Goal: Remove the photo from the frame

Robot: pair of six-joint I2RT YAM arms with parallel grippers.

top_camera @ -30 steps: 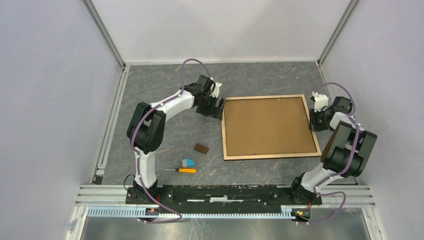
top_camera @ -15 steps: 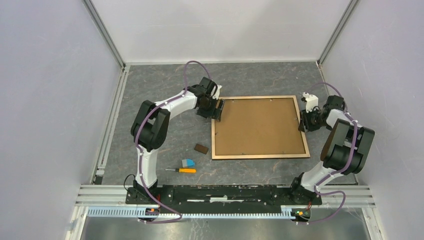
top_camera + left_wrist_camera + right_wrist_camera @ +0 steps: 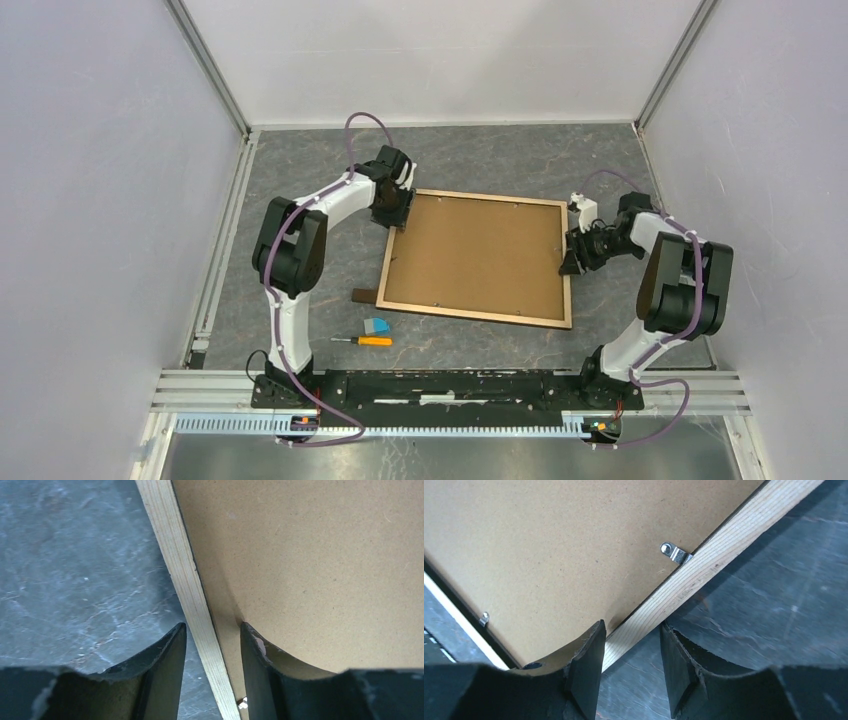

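Left arm, right arm bent inward, left fingers, right fingers half parted

The large rectangular frame has a rim of pale bare wood, straight-grained and matt. Its brown back board looks like pressed fibreboard, dull and finely speckled. The small clip on it is shiny metal. The dark grey table top is smooth, marbled and faintly sheened. My black fingers are matt and ragged at the edges.
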